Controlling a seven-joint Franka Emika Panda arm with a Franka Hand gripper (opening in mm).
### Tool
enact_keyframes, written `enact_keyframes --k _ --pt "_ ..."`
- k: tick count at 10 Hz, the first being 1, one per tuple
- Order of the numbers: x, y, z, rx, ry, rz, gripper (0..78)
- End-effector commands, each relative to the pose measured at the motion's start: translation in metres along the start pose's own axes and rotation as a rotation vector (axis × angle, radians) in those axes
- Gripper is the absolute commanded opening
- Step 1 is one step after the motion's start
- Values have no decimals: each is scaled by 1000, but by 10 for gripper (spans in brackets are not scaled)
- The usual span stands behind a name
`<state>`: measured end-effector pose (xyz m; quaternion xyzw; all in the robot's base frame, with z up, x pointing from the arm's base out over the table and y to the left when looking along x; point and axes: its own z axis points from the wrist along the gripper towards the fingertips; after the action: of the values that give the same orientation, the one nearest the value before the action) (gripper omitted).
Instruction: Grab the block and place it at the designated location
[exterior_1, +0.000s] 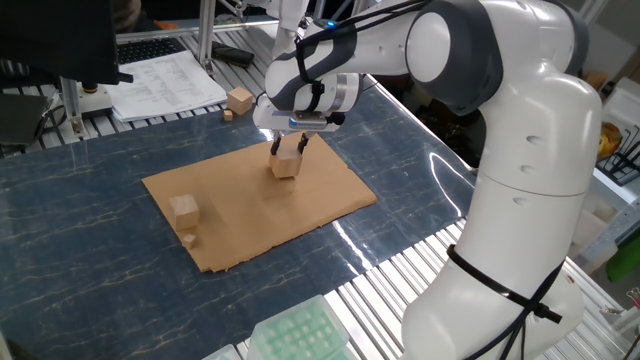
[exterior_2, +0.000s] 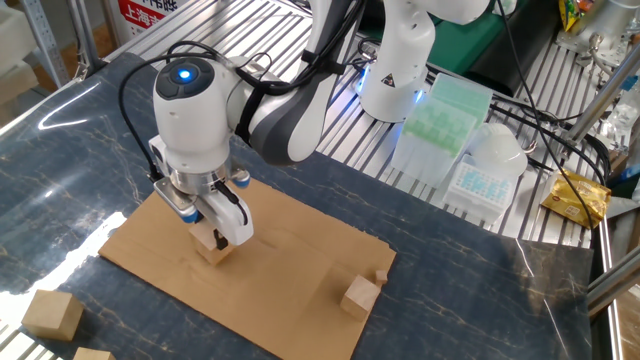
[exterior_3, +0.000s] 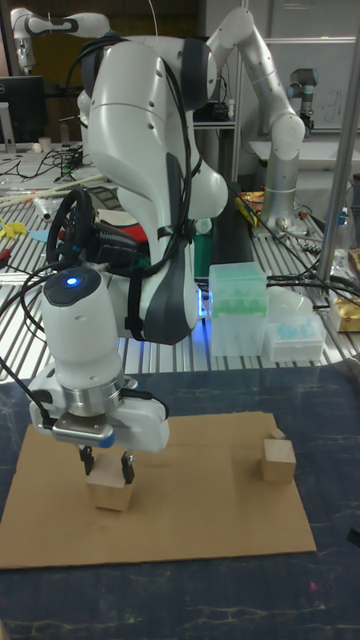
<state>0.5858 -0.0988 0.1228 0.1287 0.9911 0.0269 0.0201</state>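
The block (exterior_1: 286, 165) is a plain tan wooden cube resting on the brown cardboard sheet (exterior_1: 240, 215), towards its far right part. My gripper (exterior_1: 288, 147) points straight down over it. Its two dark fingers press against the upper sides of the block (exterior_3: 110, 493), shut on it. From the other side, one finger (exterior_2: 240, 230) covers part of the block (exterior_2: 212, 247). The gripper (exterior_3: 108, 467) and the block stand left of the sheet's middle in the tall view. The designated location, a black dot, does not show in any view.
A mid-sized tan cube (exterior_1: 184, 210) and a tiny one (exterior_1: 189, 239) lie at the sheet's other end. Another tan cube (exterior_1: 239, 99) sits off the sheet near some papers (exterior_1: 165, 82). Green tip boxes (exterior_2: 440, 110) stand on the metal rails.
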Motion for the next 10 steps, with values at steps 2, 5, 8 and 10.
enact_keyframes --k 2,5,8,10 --pt "-1 0 -2 1 -6 2 775" --pt "-1 0 -2 1 -6 2 775" --pt "0 2 -23 20 1 12 775" --pt "3 5 -32 28 6 17 775"
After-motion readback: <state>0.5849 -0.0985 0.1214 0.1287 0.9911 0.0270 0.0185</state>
